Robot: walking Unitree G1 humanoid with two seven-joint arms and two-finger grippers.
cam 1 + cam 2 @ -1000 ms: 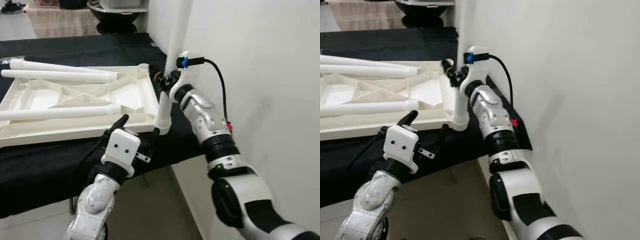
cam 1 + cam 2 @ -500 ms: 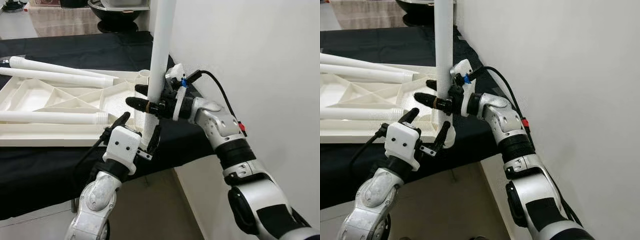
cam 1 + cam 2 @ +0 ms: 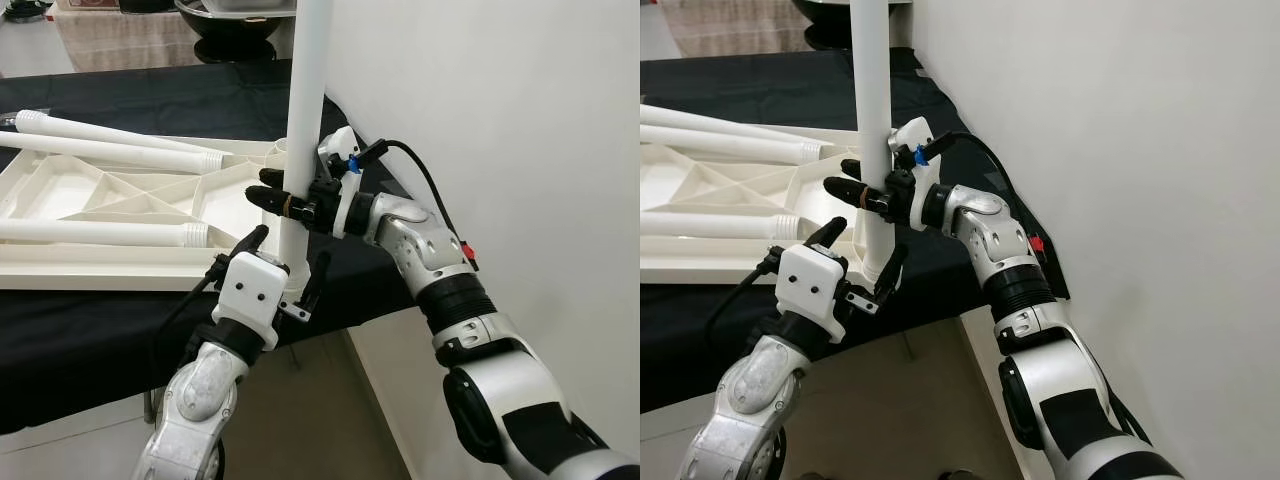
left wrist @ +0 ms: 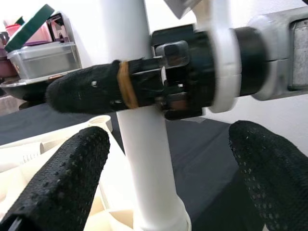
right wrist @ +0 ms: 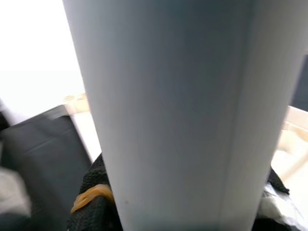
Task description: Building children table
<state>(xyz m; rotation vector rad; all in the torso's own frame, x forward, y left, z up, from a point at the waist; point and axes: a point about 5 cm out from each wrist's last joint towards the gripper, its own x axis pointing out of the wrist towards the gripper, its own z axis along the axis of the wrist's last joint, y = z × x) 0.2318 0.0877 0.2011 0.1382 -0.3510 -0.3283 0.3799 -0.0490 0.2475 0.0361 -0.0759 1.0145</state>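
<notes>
Left gripper waits open at the near corner, fingers either side of the upright table leg without touching. Right gripper clamps that leg mid-shaft, its foot at the corner socket of the inverted tabletop. Seating appears unfinished. Beyond, three legs lie loose across the tabletop, unfitted.

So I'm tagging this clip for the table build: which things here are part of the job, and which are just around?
Part of the job:
- upright table leg, held by the right gripper
- upturned tabletop
- three loose legs lying on it
- left gripper, open beside the leg's foot

Just around:
- black cloth
- dark bowl behind
</notes>
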